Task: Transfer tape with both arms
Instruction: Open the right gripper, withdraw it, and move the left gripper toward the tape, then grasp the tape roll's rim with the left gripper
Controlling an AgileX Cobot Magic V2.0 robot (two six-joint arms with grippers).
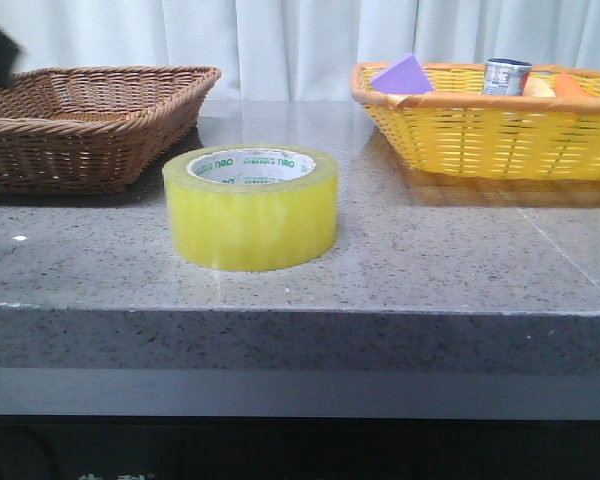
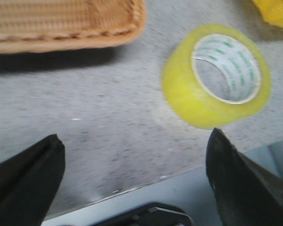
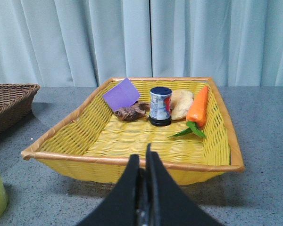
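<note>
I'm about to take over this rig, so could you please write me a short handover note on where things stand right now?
Left gripper: open, empty, above the table's front edge, short of the tape.
Right gripper: shut, empty, facing the yellow basket.
Tape: flat on the table, between the brown basket and the yellow basket, touching neither.
Done: no grasp yet.
Left: pick up the tape, pass it between arms, set it down.

Curtained lab: stone table [image 1: 400,270], baskets [image 1: 90,120]
</note>
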